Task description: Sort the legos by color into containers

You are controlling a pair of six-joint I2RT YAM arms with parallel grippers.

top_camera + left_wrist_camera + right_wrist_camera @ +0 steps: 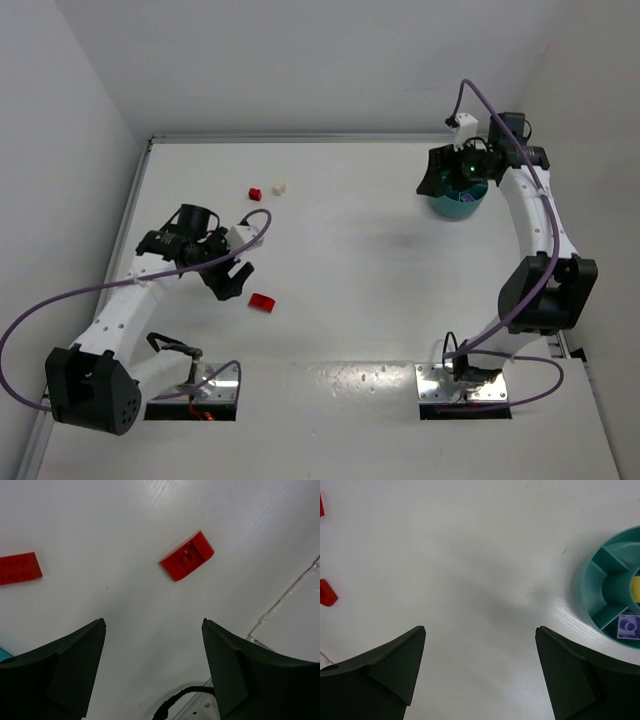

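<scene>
Left gripper (154, 625) hangs spread and empty, red lego (187, 556) lying just ahead of its jaws; right gripper (480, 630) likewise released, empty, near teal tub (592, 587); risk: an off-centre descent would nudge the lego aside rather than bracket it.

White table (350, 285): at least 4 legos (262, 302), teal tub (456, 209)

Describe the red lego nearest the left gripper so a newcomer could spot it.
Start at the left gripper on the left half of the table. Just right of it lies a red lego. It sits alone and is bigger than the small red lego paired with a white lego farther back.
</scene>
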